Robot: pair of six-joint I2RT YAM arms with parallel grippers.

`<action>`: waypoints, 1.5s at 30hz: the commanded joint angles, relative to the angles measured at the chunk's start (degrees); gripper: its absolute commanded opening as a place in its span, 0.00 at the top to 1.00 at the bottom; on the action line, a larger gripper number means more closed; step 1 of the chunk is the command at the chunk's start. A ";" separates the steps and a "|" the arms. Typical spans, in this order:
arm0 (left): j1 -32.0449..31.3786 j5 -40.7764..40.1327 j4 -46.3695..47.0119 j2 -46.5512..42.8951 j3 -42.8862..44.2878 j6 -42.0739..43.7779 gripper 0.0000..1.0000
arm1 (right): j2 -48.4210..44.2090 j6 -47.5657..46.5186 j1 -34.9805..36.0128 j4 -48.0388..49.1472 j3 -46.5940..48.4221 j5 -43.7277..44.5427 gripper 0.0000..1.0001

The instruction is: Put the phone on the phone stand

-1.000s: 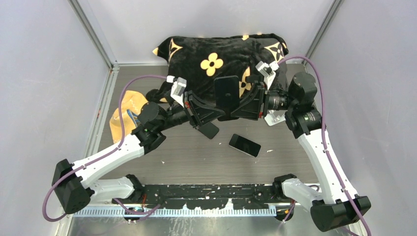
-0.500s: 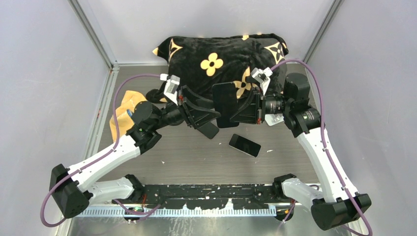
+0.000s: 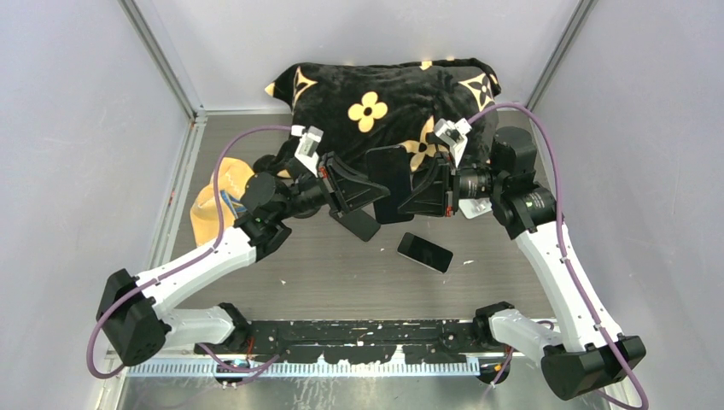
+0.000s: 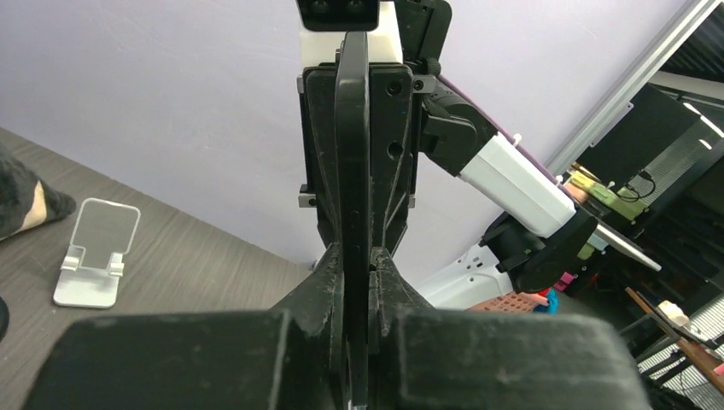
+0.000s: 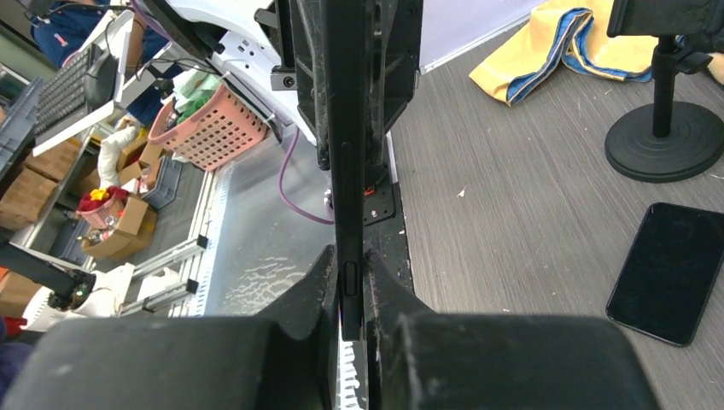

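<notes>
A black phone [image 3: 388, 171] hangs upright in the air over the middle of the table, clamped from both sides. My left gripper [image 3: 371, 181] is shut on its left edge and my right gripper [image 3: 408, 190] is shut on its right edge. Each wrist view shows the phone edge-on between the fingers: left wrist [image 4: 353, 171], right wrist [image 5: 346, 128]. A black phone stand [image 5: 666, 141] with a round base stands on the table below and left of the held phone [image 3: 359, 225]. A small silver folding stand [image 4: 90, 252] sits on the table near the right wall.
A second black phone [image 3: 424, 252] lies flat on the table in front of the grippers. A black blanket with gold flowers [image 3: 384, 98] fills the back. A yellow cloth [image 3: 213, 201] lies at the left. Walls close in both sides.
Half a second ago the left gripper had drawn back off the phone; now it is on it again. The phone has shifted slightly left and tilted, still in the right gripper.
</notes>
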 commanded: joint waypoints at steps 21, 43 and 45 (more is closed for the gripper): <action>-0.23 11.77 -22.63 -6.18 4.43 19.63 0.99 | 3.47 -7.64 3.31 -9.78 8.12 3.55 0.43; -0.23 10.88 -20.44 -5.12 4.30 17.48 0.99 | 4.52 -15.52 6.05 -13.38 10.70 5.61 0.62; -0.23 11.01 -20.16 -5.03 4.24 17.34 0.99 | 4.51 -11.83 6.03 -10.94 10.33 5.14 0.59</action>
